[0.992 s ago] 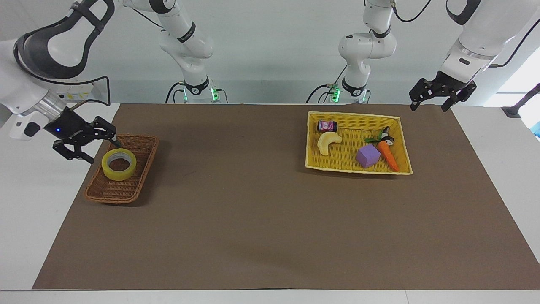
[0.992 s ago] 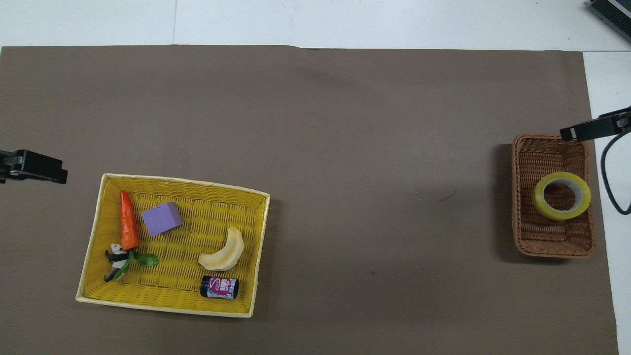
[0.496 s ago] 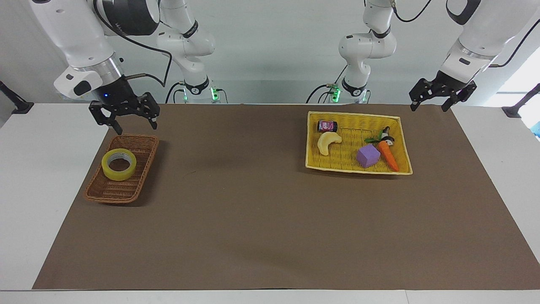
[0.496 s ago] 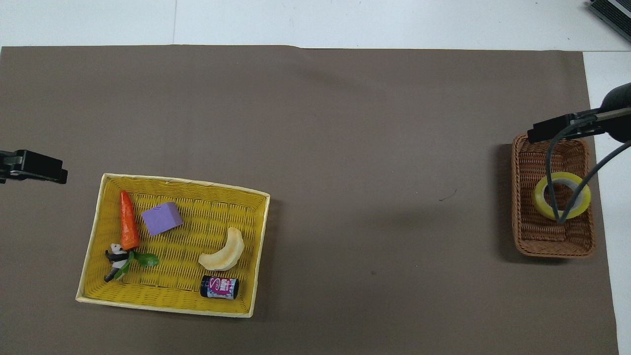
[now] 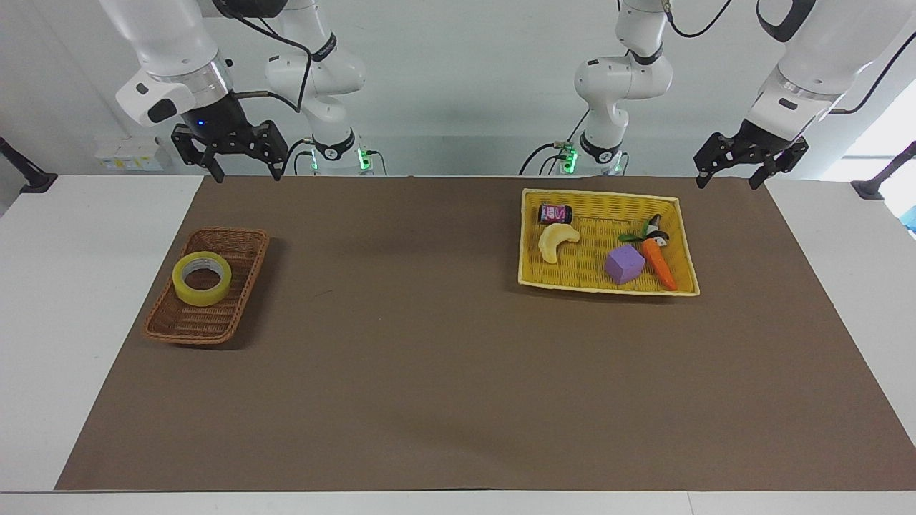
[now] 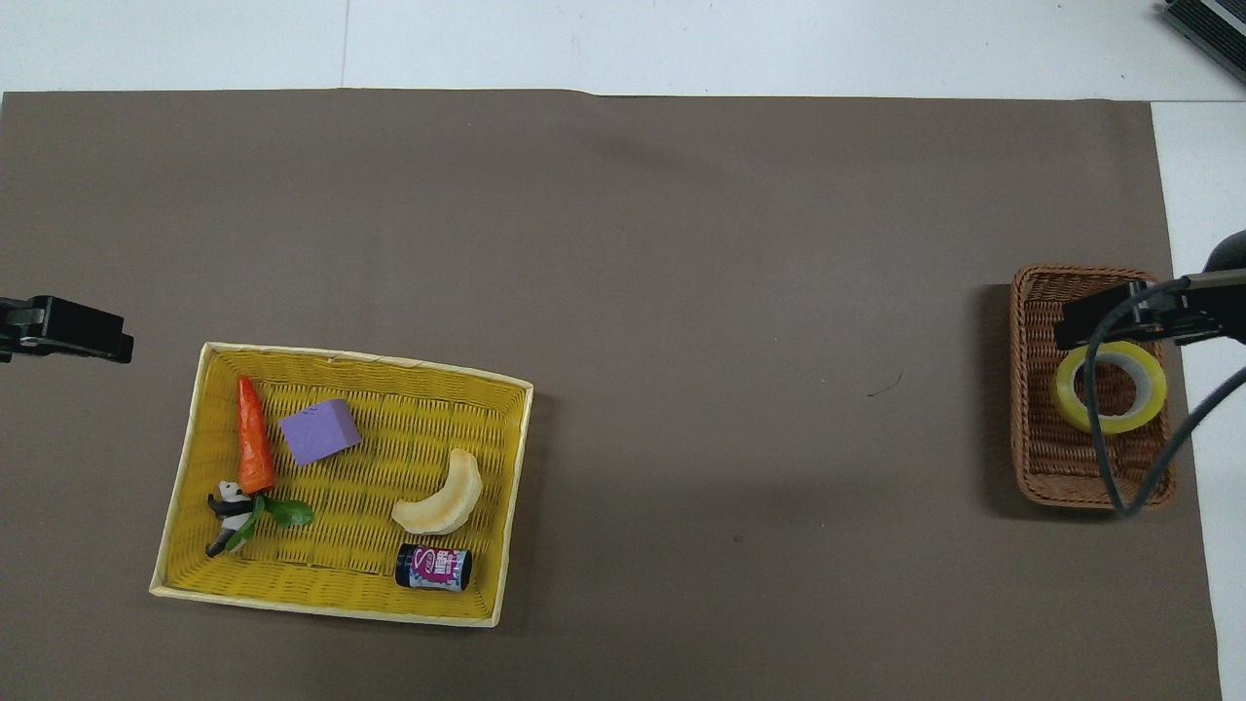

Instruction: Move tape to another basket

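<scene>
hidden: my right gripper (image 6: 1110,321) and its cable cross the tape (image 6: 1139,414) and basket (image 6: 1032,428) from overhead | cut off: my left gripper (image 6: 88,331) at the overhead edge, both arms' upper links in the facing view | unreadable: jar (image 5: 555,213) label

both arms raised, right end effector (image 5: 242,172) and left end effector (image 5: 729,176) spread wide, holding nothing.

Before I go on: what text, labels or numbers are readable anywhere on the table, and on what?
Small dark jar lying in the yellow tray: pink-and-white label, one large "S"-like letter; the rest is too small to read.
Tape in the wicker basket: no print visible.
Other items, mat, arms: no readable text.
</scene>
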